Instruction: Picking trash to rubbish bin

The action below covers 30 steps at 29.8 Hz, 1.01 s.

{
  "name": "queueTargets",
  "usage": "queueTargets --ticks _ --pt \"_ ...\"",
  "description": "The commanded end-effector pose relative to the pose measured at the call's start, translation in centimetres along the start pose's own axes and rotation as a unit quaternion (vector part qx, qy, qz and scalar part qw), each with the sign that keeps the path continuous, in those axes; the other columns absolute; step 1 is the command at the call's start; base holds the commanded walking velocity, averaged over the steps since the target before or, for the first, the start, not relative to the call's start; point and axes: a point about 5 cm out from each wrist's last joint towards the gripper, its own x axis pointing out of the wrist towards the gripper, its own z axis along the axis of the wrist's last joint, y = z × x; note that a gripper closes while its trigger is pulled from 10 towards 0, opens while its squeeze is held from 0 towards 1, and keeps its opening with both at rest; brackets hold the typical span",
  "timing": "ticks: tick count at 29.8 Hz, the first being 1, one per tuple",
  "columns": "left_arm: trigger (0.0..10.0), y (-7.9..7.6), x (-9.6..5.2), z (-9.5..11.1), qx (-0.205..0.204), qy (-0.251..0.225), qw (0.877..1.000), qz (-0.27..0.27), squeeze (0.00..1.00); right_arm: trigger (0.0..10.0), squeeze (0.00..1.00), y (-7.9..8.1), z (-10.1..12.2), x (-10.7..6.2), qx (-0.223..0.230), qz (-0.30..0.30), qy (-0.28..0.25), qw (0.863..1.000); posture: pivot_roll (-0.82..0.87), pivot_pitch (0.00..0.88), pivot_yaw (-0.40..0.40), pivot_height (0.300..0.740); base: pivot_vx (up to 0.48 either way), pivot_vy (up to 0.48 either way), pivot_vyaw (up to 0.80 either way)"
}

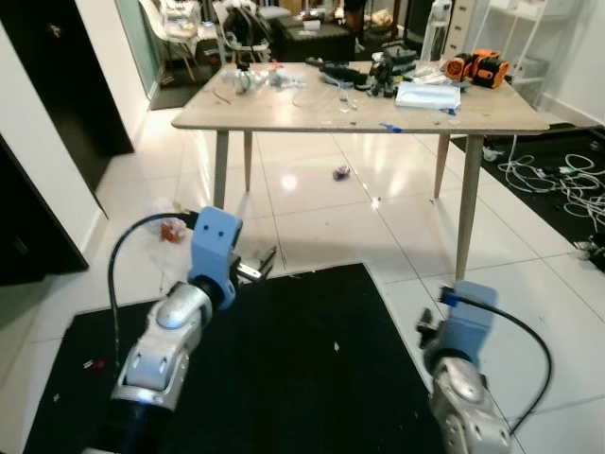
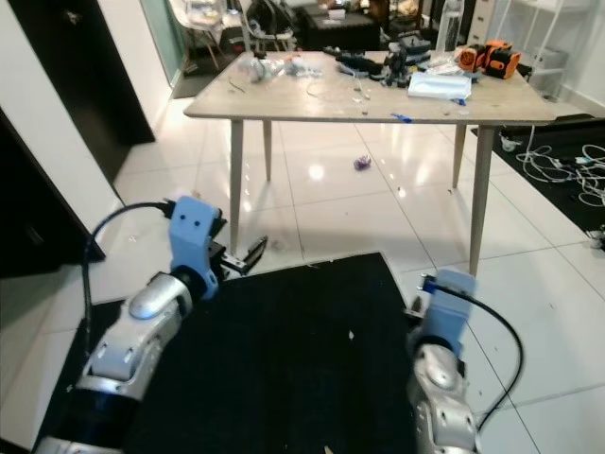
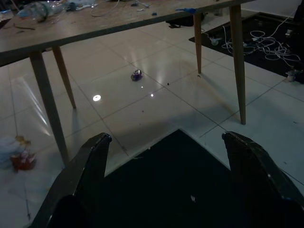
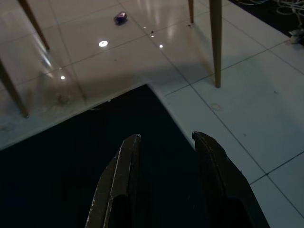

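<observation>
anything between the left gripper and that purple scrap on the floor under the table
Nothing blocks it. From the left gripper, open floor runs past the black mat's edge to the purple scrap under the table; the table legs stand off to the sides.

I count one wooden table (image 1: 284,118) with four legs. I see two bits of trash on the white floor: one small purple piece (image 1: 341,172) under the table, and one crumpled white and red piece (image 1: 168,227) near the left table leg. There are two black mats (image 1: 312,359) on the floor. I have two grippers: my left gripper (image 3: 166,142) and my right gripper (image 4: 164,142), each with two black fingers.
</observation>
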Motion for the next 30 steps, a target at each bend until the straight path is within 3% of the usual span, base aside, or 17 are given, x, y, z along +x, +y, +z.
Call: queueTargets --ticks 1,4,19,30 --pt "10.0 0.0 -0.1 -0.2 0.005 0.006 1.0 0.001 0.0 10.0 0.0 -0.4 -0.1 -0.1 0.0 -0.01 0.004 1.0 -0.02 0.041 0.098 0.74 0.412 0.0 -0.57" --pt "10.0 0.0 -0.2 -0.2 0.01 0.007 1.0 -0.002 0.0 10.0 0.0 -0.4 -0.2 -0.1 0.003 -0.01 0.006 1.0 -0.02 0.037 0.1 0.74 0.412 0.0 -0.59" --pt "10.0 -0.1 -0.1 -0.5 0.027 0.015 1.0 0.001 0.0 10.0 0.0 0.4 -0.1 -0.1 -0.009 0.007 0.001 1.0 -0.02 0.029 0.091 0.74 0.415 0.0 0.0" --pt "10.0 0.1 -0.1 -1.0 0.044 0.022 0.999 0.016 0.0 10.0 0.0 2.1 1.5 -0.7 -0.013 0.067 -0.065 0.996 -0.03 0.009 0.081 0.74 0.421 0.0 0.0"
